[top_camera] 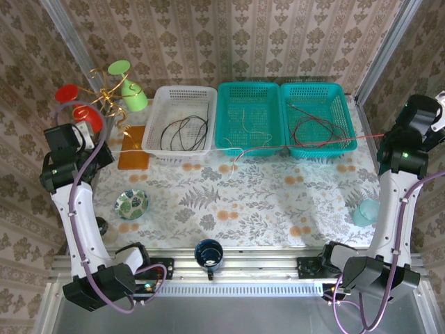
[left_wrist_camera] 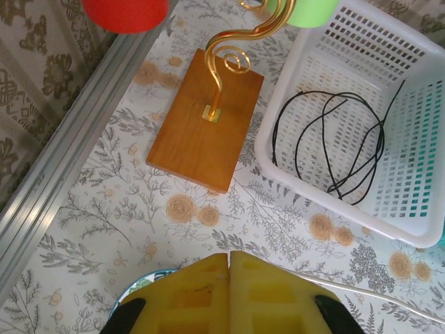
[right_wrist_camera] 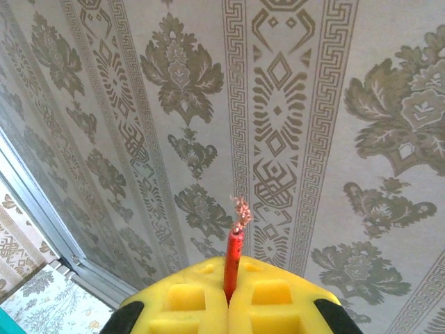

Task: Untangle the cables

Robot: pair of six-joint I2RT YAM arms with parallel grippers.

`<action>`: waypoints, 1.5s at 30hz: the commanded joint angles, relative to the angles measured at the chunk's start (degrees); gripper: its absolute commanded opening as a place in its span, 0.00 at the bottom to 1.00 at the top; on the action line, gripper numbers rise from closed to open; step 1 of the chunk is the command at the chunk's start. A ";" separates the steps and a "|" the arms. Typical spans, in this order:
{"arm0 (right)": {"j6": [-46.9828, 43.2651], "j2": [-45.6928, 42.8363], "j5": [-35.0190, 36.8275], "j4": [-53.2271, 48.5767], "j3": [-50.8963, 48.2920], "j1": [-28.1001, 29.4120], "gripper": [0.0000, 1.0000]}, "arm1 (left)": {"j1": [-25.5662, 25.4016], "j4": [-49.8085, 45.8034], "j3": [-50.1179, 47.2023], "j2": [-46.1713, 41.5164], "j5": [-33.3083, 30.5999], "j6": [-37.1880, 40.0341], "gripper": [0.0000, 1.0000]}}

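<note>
Right hand [right_wrist_camera: 228, 298] clamped on red cable [right_wrist_camera: 233, 259], frayed tip protruding, left hand [left_wrist_camera: 229, 271] closed above bench [left_wrist_camera: 104, 209], black cable [left_wrist_camera: 327, 149] in white basket [left_wrist_camera: 285, 97].

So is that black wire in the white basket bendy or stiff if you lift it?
Probably floppy: the black wire lies in loose loops. Likely light too, being so thin. It might snag in the basket holes.

You see a black cable [top_camera: 182, 133], a red cable [top_camera: 348, 141], a white basket [top_camera: 184, 88], a teal basket [top_camera: 316, 86], and a flower-patterned tablecloth [top_camera: 264, 198].
</note>
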 commanded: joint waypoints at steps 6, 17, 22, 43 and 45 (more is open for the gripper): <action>1.74 -1.41 1.01 -0.30 -1.52 -1.96 0.00 | 7.39 0.01 -0.74 -1.28 2.98 0.49 0.00; 5.97 -1.62 -6.93 -2.37 0.08 -1.68 0.00 | 7.01 4.59 -2.91 -4.02 8.08 -4.08 0.00; 8.26 -2.34 -15.63 -4.95 2.47 -1.19 0.00 | -4.07 6.17 -1.34 -5.08 6.28 -5.70 0.00; 9.60 7.29 -21.44 5.38 25.41 15.78 0.00 | -47.51 16.98 2.24 3.37 -12.45 -14.63 0.00; 10.67 9.23 -22.96 8.28 27.46 15.77 0.00 | -49.74 17.56 1.68 4.48 -13.22 -15.55 0.00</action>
